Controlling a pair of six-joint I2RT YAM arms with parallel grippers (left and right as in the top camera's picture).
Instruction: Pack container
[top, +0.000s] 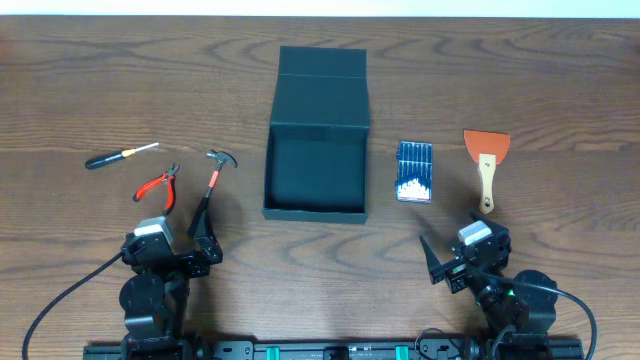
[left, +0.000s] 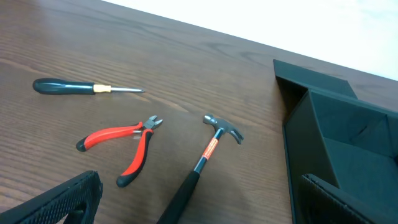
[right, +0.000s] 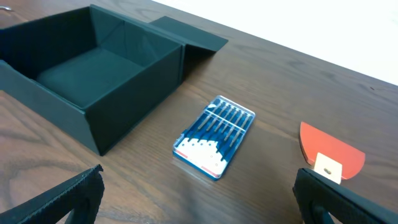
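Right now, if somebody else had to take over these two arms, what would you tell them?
Both open and empty: left gripper low by the hammer handle, right gripper low over bare table.
The container is mid-table, lid open, nothing inside.
Left arm's side: screwdriver, pliers, hammer. Right arm's side: drill-bit case, scraper.
Done: nothing packed.
Left: all five items.

Bright even light, soft shadows, sharp focus.
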